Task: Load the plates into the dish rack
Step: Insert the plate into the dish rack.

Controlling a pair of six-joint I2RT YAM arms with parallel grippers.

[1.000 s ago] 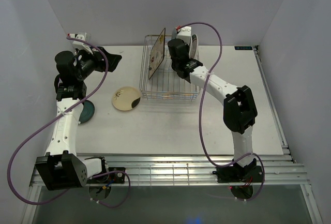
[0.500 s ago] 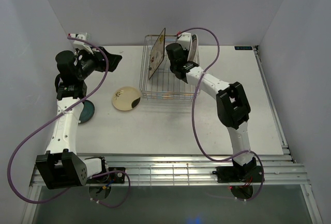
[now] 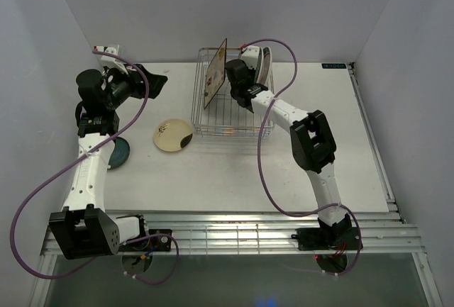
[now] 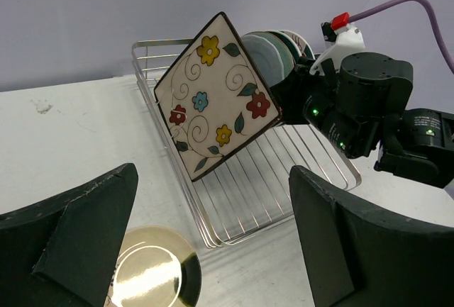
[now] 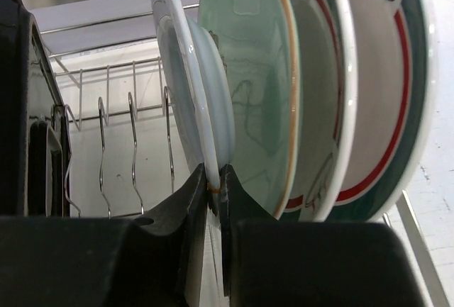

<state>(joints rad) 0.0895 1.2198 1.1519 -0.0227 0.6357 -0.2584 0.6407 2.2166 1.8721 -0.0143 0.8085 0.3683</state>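
At the 1 o'clock corner of the dish rack, the right gripper is pinched shut on the rim of the small blue-grey plate. That plate stands on edge just beside the large pale green plate and the two white plates with teal-red rims. All four stand face to face, so I judge the claw should let go and back out along the rim line rather than sideways, or it may tip the row. Toward 10 o'clock in the rack, the square floral plate leans on a corner, with bare prongs between it and the claw. Two plates lie flat on the table: the cream/gold plate just off the rack's 8 o'clock corner, and the dark teal plate farther out, partly under the left arm. Both are nearer the left gripper, whose jaws stand wide apart. The cream/gold plate lies at about 5 o'clock from it.
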